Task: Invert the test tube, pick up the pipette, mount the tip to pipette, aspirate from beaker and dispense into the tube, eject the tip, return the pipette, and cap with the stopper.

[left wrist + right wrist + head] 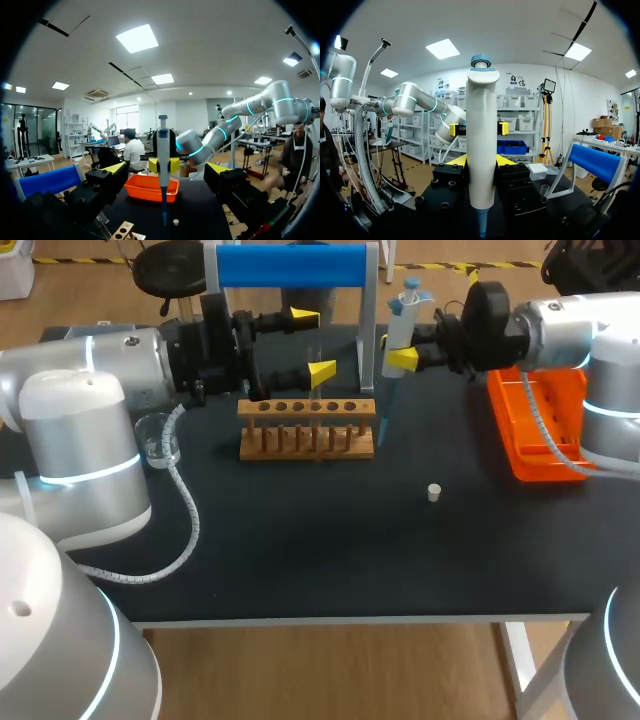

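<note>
My right gripper (403, 358) is shut on the white and blue pipette (402, 320), which hangs upright with its thin blue end (381, 428) just right of the wooden tube rack (307, 427). In the right wrist view the pipette (481, 150) stands between my yellow fingertips (504, 160). My left gripper (313, 343) is open above the back of the rack, with nothing between its fingers. A clear test tube (316, 380) stands faintly visible in the rack by the left gripper's nearer finger. The small white stopper (434, 492) lies on the mat right of the rack. The glass beaker (158, 438) sits at the left.
An orange tray (540, 425) lies at the right edge under my right arm. The blue-topped pipette stand (290, 265) rises behind the rack. My left arm's cable (185, 505) loops over the mat at the left.
</note>
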Motion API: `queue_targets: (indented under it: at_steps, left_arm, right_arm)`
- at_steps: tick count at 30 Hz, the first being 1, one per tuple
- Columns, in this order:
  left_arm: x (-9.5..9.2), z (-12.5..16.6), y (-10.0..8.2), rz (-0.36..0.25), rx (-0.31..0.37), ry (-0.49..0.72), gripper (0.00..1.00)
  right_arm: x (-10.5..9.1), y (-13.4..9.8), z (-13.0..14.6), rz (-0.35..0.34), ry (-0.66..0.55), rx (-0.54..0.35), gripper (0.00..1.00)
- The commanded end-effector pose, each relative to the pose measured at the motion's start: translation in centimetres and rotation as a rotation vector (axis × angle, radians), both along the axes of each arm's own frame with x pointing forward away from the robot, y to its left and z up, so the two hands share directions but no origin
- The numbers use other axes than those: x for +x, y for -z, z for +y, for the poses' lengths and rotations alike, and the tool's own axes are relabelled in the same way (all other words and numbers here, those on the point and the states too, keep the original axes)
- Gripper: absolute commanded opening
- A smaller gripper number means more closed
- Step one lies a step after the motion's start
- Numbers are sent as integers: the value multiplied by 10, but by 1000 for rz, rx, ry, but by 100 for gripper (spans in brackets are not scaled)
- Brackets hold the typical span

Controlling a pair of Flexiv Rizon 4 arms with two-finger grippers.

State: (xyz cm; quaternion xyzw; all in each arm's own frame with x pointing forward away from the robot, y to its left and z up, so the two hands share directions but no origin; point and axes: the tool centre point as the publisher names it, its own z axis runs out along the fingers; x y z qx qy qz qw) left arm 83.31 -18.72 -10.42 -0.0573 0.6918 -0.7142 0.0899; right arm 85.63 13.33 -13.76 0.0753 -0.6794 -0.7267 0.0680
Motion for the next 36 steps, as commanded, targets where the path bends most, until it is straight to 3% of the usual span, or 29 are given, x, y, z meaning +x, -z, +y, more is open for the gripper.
queue_targets:
  at_steps: [1,9,22,36]
  left_arm:
    - [-1,0,0,-1,-1,-1,100]
    - [-1,0,0,-1,-1,-1,100]
    - [-1,0,0,-1,-1,-1,100]
    - [-1,0,0,-1,-1,-1,100]
  right_arm:
    - [2,-9,-32,-4,-5,-8,0]
    - [10,-24,-92,-53,-31,-24,0]
    - [38,-26,-186,-44,-22,19,0]
    - [56,-20,-249,-67,-48,5,0]
